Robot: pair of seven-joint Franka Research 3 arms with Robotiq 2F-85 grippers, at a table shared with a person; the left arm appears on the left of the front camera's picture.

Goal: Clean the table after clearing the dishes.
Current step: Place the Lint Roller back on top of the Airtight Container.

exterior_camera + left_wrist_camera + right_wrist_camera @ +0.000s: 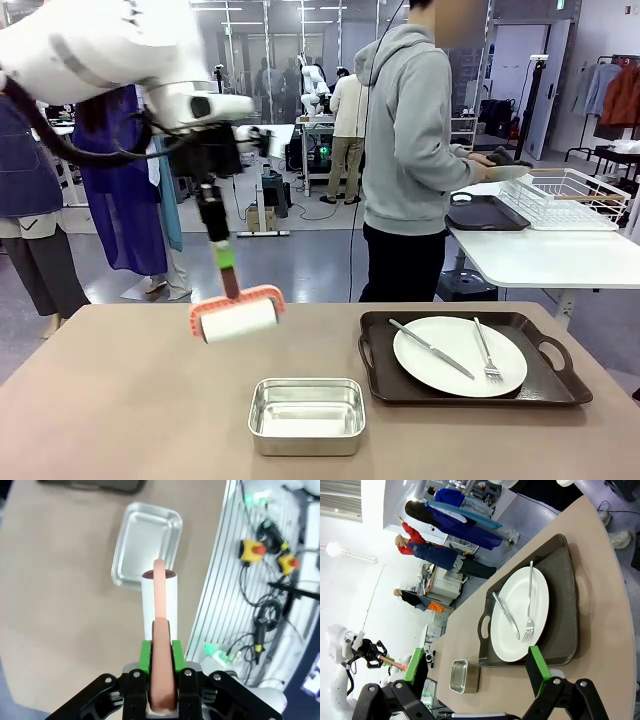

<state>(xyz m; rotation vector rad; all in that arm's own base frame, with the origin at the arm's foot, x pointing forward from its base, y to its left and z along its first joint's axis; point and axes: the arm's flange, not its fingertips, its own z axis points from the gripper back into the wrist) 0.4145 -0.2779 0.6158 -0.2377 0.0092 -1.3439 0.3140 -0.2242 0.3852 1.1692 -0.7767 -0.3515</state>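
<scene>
My left pincer [161, 652] pinches the lint roller [238, 318] by its handle, hanging above the table's [120, 400] left half, on its way to the steel tin. My right pincer [476, 666] stands spread, facing the tray [560, 385] and plate [440, 365] near the right edge, which I judge not yet cleared.

A shallow rectangular steel tin [306, 415] lies mouth up, its inside shiny. Beyond it a person in a grey hoodie [410, 150] stands side-on at a small white counter [540, 255] that carries a white wire rack [570, 198]. Garments [612, 92] hang far right.
</scene>
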